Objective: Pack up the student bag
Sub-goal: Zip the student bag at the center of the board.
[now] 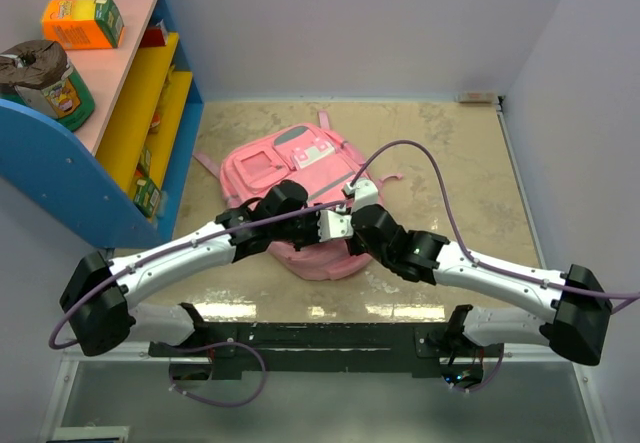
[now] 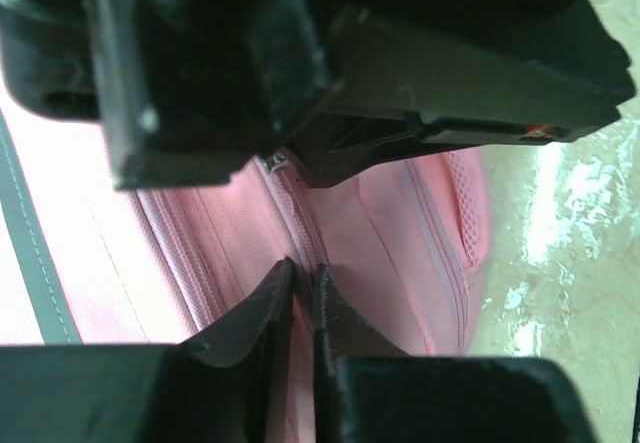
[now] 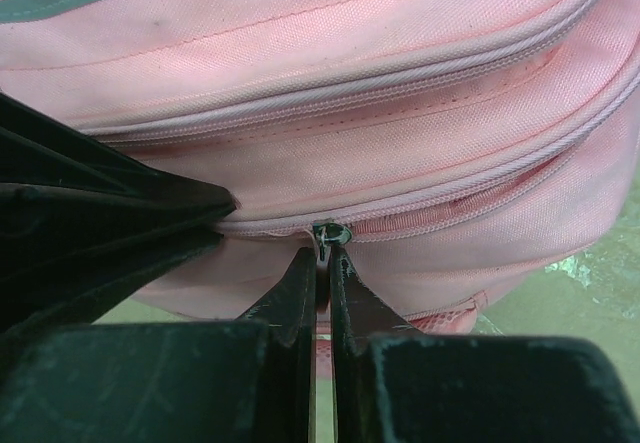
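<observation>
The pink student bag (image 1: 290,168) lies flat in the middle of the table, its grey patch facing away from the arms. Both grippers meet at its near end. My right gripper (image 3: 322,255) is shut on the pull tab of a metal zipper slider (image 3: 330,233) on the bag's side seam. My left gripper (image 2: 305,268) pinches a fold of pink fabric (image 2: 400,233) beside the same zip line, fingers almost touching. In the top view the left gripper (image 1: 318,228) and the right gripper (image 1: 345,221) sit tip to tip, the bag's near edge showing below them.
A blue shelf unit (image 1: 60,163) with yellow dividers stands at the left, holding an orange box (image 1: 82,21) and a round tin (image 1: 45,83). White walls close off the back and right. A small block (image 1: 478,97) lies at the back right corner.
</observation>
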### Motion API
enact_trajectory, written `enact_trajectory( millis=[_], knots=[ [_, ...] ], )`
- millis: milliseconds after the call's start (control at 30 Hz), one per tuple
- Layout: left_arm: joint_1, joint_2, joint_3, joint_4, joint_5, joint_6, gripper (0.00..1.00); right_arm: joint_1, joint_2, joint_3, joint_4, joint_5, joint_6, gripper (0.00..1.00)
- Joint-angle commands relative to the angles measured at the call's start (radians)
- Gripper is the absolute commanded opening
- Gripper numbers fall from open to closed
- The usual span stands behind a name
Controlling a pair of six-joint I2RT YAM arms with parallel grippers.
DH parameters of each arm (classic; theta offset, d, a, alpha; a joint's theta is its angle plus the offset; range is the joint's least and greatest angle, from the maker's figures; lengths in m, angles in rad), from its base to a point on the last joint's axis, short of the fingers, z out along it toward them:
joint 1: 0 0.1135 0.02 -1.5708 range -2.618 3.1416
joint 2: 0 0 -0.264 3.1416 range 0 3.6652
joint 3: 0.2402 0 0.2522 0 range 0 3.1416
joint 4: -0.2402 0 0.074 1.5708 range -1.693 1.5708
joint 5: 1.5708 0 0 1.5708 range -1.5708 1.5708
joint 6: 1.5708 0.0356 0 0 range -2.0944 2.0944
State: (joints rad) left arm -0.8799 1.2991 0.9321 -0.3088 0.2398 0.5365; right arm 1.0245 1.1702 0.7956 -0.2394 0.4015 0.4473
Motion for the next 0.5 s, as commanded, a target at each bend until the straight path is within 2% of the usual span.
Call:
enact_trajectory(
  millis=[0, 67, 333, 467],
  knots=[
    [0.007, -0.014, -0.068, 0.063, -0.212, -0.035, 0.08, 0.002, -0.03, 0.008, 0.103, -0.02, 0.024, 0.0],
    [0.007, -0.024, -0.069, 0.047, -0.192, -0.032, 0.0, -0.003, -0.02, 0.01, 0.1, -0.016, 0.03, 0.0],
    [0.032, -0.145, -0.099, -0.142, -0.067, 0.085, 0.0, -0.099, -0.024, 0.01, 0.046, -0.049, 0.007, 0.0],
    [0.126, -0.211, -0.113, -0.24, 0.006, 0.164, 0.0, -0.147, -0.02, 0.017, 0.015, -0.064, -0.004, 0.0]
  ],
)
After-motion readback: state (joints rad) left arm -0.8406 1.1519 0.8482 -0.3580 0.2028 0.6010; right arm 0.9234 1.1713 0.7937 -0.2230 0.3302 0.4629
